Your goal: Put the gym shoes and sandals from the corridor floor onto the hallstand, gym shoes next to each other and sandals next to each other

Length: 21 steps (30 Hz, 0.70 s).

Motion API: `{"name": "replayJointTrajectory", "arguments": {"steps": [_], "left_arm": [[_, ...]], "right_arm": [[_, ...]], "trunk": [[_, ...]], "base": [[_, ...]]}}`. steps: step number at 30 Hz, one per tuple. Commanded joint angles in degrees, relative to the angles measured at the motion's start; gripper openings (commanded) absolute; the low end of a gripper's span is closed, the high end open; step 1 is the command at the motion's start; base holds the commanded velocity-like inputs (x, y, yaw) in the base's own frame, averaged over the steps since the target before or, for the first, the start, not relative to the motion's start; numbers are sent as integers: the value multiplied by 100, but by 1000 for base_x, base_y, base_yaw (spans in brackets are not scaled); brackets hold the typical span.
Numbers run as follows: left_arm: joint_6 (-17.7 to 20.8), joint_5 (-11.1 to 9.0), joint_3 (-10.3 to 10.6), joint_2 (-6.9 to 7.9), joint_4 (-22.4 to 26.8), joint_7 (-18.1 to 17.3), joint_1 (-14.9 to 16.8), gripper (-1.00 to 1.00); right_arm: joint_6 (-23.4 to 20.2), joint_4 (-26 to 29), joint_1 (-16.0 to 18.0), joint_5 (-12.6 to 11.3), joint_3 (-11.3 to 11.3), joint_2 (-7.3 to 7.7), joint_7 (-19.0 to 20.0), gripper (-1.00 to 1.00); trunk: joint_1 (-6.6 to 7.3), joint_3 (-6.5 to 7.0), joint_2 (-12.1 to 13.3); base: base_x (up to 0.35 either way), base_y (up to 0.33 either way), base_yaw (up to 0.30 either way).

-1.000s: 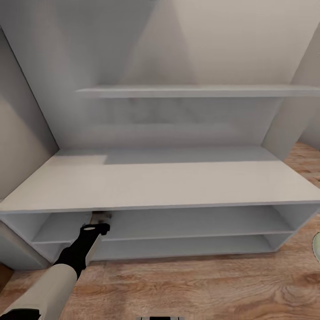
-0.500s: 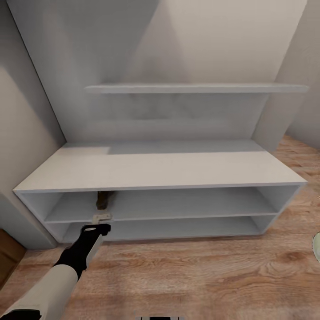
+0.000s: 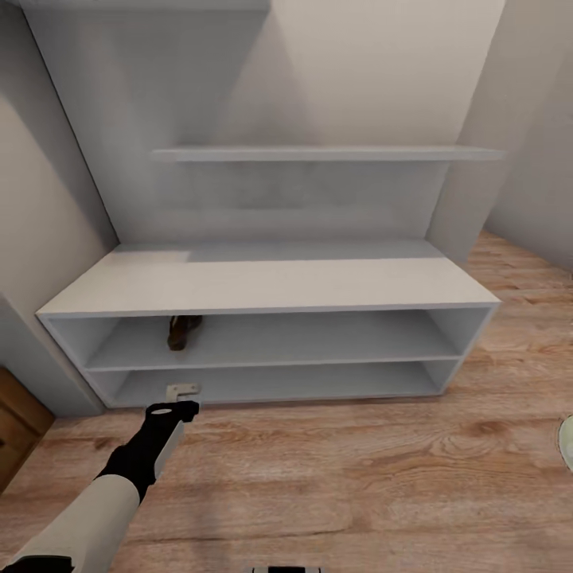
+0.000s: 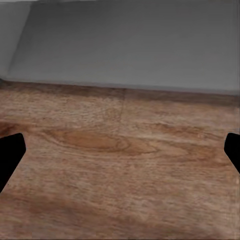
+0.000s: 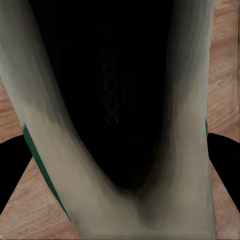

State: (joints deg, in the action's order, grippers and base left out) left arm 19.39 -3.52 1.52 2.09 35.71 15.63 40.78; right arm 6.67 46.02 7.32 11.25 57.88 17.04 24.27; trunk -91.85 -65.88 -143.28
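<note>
Hallstand, frame centre: one sandal on upper open shelf, left part. Left gripper, lower left, fingers apart over corridor floor. Right gripper: fingers clamped on gym shoe.

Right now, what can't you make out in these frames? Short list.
- Sandal on the hallstand upper shelf, head view: small, shadowed under the top board; whether one or two lie there is unclear.
- Gym shoe, right wrist view: so close that the frame edges cut it off; toe, laces and heel hidden.
- Right gripper, right wrist view: finger contact with the shoe is hidden by the shoe.
- Left gripper, left wrist view: fingertips cut by both edges, floor between.
</note>
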Motion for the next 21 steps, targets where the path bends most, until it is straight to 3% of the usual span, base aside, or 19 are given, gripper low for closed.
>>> {"name": "replayJointTrajectory", "arguments": {"steps": [1,3,4,6,9,10,15,21], "left_arm": [[21,-39,16,6,9,24,-1,100],[-79,-41,16,18,-1,-3,-45,100],[-427,-49,15,33,-6,-30,-264,100],[-762,-51,15,42,-7,-110,-492,100],[-1174,-47,11,67,-11,-573,-887,100],[-1447,-45,-1,101,-15,-936,-1136,100],[-2271,-43,-63,185,-66,-1783,-1664,100],[-2857,-76,-152,296,-50,-2518,-2122,100]], "right_arm": [[35,-5,9,56,30,-3,34,-100],[36,-5,8,60,30,-6,33,-100],[36,-9,10,61,29,-7,28,-100],[38,-12,10,62,24,-11,26,-100],[43,-13,9,61,22,-21,25,-100],[49,-14,9,62,22,-28,25,-100],[49,-18,7,62,16,-40,27,-100],[40,-33,10,65,14,-43,32,-100]], "trunk": [[5,-4,-2],[5,-4,-2],[5,-4,-2],[5,-4,-2],[5,-4,-2],[5,-4,-2],[5,-4,-2],[5,-4,-2]], "base": [[-312,-183,0],[-312,-182,0],[-284,-140,0],[-170,-73,0],[-52,-23,0],[-18,-8,0],[-8,-4,0],[-1,-1,0]]}}
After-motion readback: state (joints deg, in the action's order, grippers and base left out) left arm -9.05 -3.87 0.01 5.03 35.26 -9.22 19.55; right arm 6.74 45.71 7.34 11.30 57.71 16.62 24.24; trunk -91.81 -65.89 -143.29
